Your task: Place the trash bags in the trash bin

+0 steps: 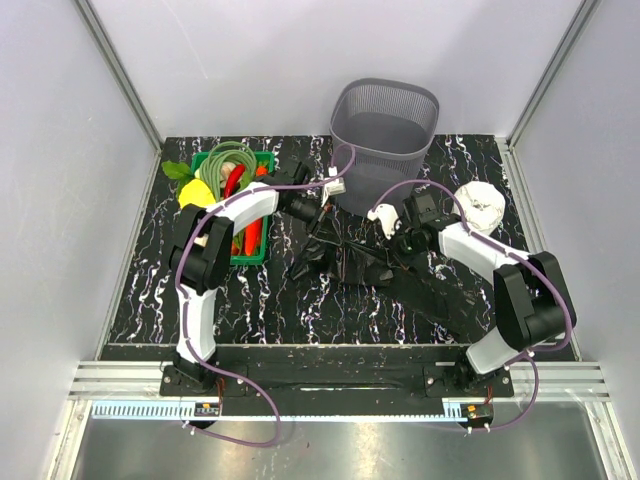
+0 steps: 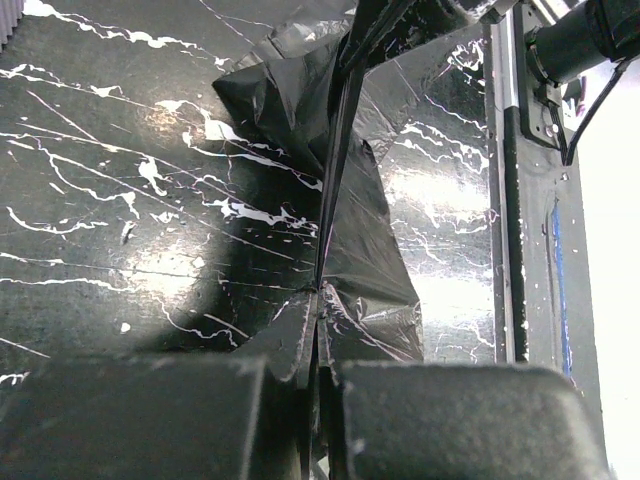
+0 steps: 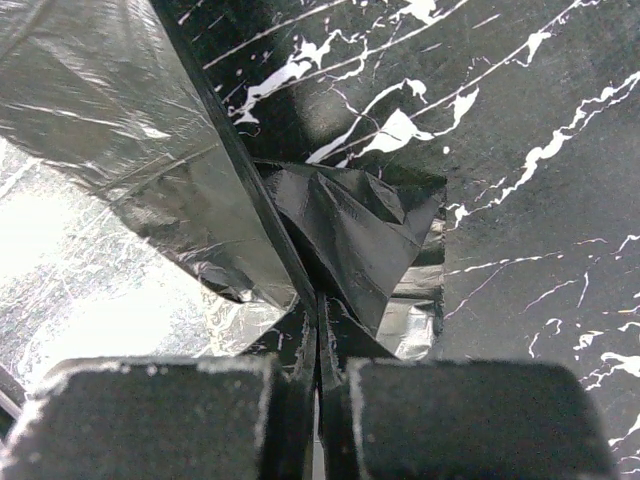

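Tabletop (image 1: 150, 295) blk marble w/ white veins, grey walls (image 1: 250, 60); left claw (image 2: 318, 305), right claw (image 3: 318, 300) each pinch same trash bag (image 1: 345, 262).

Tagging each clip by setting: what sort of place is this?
Likely a lab robot cell, not a home: plain white panels in aluminium framing, a black marbled tabletop, and a left arm and right arm bolted at its near edge.

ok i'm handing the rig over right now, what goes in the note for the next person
Left gripper: shut on the bag.
Right gripper: shut on bag film too.
Bag: stretched between both grippers, low over the table, in front of the bin.
Bin: upright, no bag seen inside.
Done: bag gripped.
Left: lift it over the rim, drop it in.
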